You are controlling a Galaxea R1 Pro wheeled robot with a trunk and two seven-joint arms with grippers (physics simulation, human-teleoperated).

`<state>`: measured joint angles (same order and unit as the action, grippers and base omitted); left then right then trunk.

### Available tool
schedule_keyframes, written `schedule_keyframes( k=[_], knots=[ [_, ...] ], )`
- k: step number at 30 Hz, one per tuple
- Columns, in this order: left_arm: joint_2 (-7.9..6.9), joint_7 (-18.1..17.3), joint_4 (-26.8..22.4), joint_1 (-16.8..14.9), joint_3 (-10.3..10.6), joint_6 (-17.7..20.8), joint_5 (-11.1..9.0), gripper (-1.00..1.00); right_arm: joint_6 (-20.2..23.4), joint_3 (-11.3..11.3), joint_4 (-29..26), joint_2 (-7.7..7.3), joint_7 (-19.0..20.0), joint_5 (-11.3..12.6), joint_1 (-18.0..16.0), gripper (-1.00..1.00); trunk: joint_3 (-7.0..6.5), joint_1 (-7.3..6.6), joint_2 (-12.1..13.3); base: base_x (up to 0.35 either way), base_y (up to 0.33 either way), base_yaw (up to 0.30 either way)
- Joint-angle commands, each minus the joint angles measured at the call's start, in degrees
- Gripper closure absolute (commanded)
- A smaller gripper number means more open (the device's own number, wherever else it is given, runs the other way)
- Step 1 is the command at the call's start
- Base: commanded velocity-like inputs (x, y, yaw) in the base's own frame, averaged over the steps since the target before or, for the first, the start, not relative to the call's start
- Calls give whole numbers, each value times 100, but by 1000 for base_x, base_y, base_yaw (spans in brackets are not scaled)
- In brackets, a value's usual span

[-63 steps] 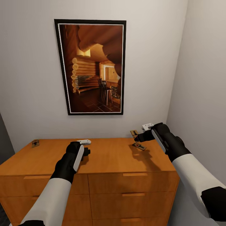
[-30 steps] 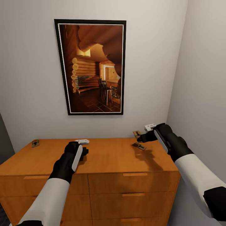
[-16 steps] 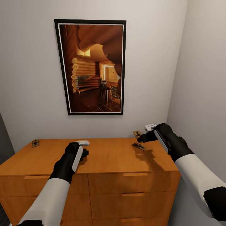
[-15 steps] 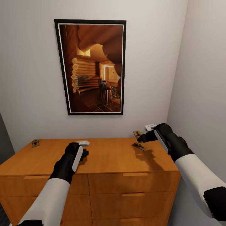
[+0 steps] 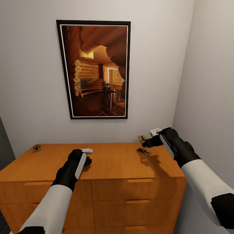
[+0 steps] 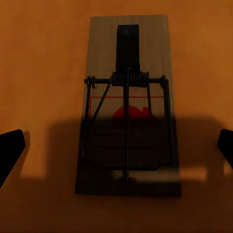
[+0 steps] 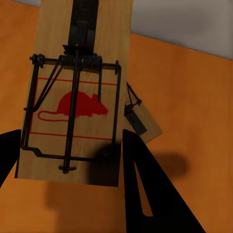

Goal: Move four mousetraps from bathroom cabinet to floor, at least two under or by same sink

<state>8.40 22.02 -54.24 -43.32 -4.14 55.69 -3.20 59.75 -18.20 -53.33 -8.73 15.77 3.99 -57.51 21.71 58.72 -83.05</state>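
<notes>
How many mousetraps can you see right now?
4 traps: one far left on the cabinet, one under the left pincer, one in the right pincer, one lying below it.

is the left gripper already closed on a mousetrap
No, the mousetrap lies flat on the cabinet between the left gripper's spread fingertips.

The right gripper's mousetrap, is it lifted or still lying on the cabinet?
Lifted. The mousetrap sits tilted in the right gripper, above the cabinet top, with another mousetrap lying flat below.
</notes>
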Motion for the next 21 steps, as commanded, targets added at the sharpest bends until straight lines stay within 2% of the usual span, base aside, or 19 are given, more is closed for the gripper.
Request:
schedule_keyframes(
  k=[1, 21],
  knots=[
    [4, 30, 42, -1, -16, 20, -25, -100, 25, -17, -4, -7, -21, 56, -6, 100, 9, 1, -3, 0, 0, 0],
    [-3, 23, 61, -1, -16, 6, -30, -100, 25, -17, -2, -6, -21, 58, -6, 100, 9, 1, -3, 0, 0, 0]
  ],
)
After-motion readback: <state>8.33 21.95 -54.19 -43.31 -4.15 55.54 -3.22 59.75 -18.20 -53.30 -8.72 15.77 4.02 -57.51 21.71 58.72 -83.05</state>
